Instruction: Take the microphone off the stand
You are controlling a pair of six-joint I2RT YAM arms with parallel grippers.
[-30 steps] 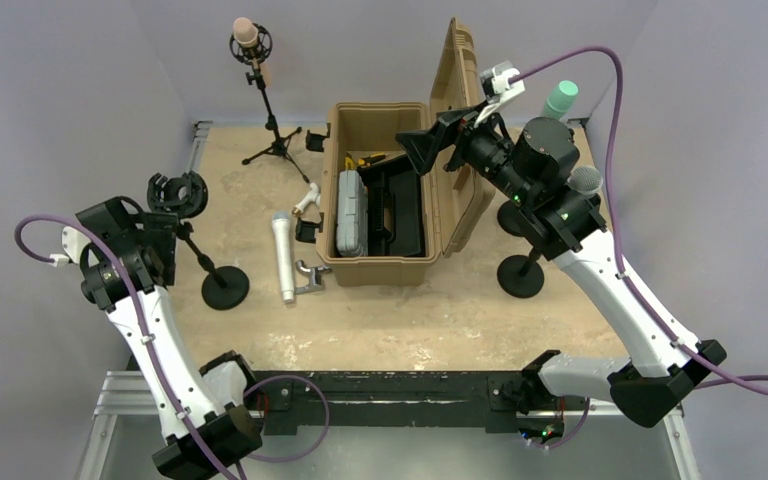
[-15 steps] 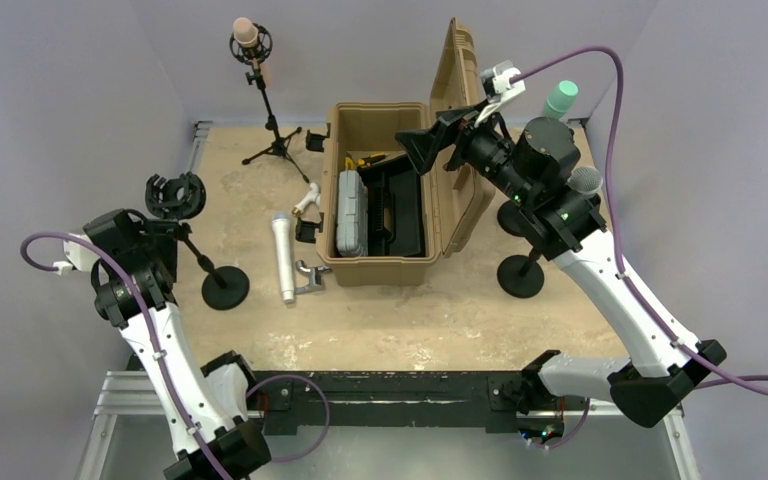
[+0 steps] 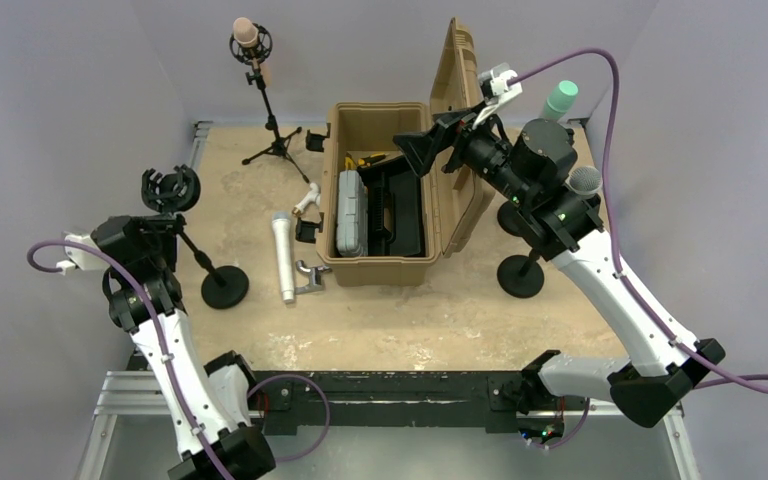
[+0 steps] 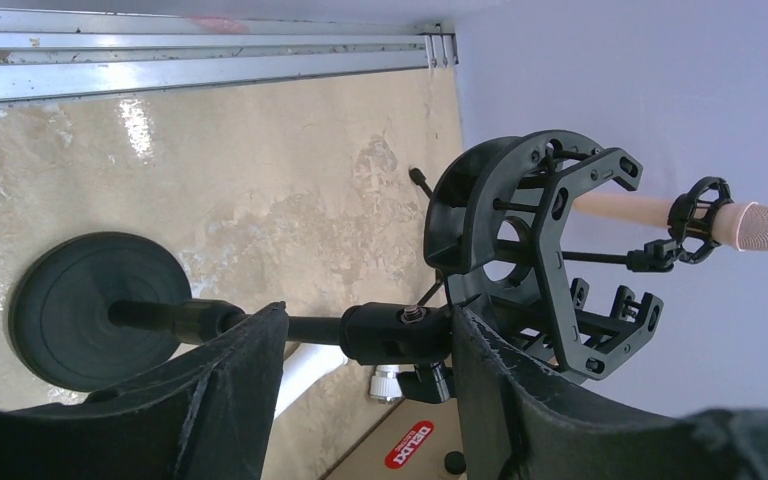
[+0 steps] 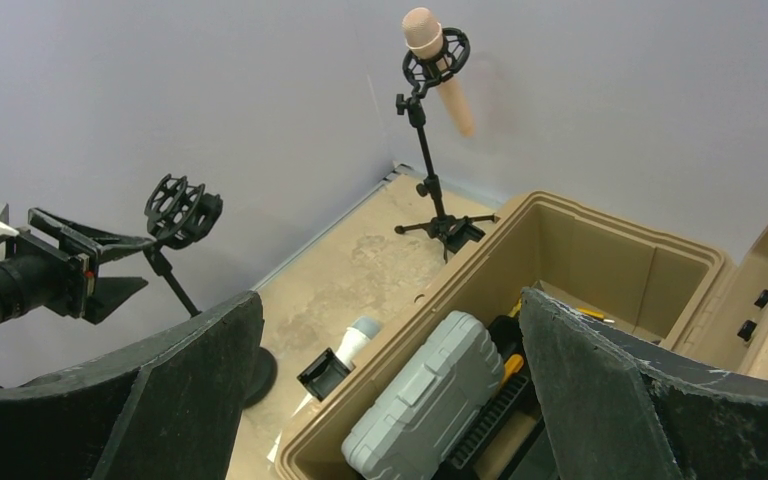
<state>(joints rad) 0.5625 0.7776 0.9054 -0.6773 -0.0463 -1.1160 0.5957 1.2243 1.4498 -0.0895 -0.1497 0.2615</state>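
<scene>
Left arm's on the move! Its forearm has shifted slightly to the right in the overhead view, and the left claw (image 4: 368, 330) now sits with both fingers spread either side of the pole of the empty shock-mount stand (image 3: 170, 188). It is part open, gripping nothing. The mount's head has nudged a touch toward the upper left, while the round base hasn't budged. The right claw (image 3: 422, 150) has barely stirred. It hangs wide open over the tan case (image 3: 375, 265) in mid-frame.

What does that mean? The silver microphone (image 3: 283, 255) lies flat on the worktop (image 3: 440, 320), just left of the case and out of any cradle. With that mount bare, this one looks already freed and the left arm seems to be moving in to grip the pole. Three others remain mounted. The pink microphone (image 3: 247, 33) sits in its tripod stand (image 3: 275, 140) at the top left, and a grey-headed and a mint-green microphone (image 3: 586, 180) peek out at the right.

Now the murky bits. I can't tell whether the left fingers actually touch the pole. The grey-headed mic's body and most of its pole are hidden behind the right arm, with only the round-base stand (image 3: 520, 276) showing below. The case lid is seen edge-on.
</scene>
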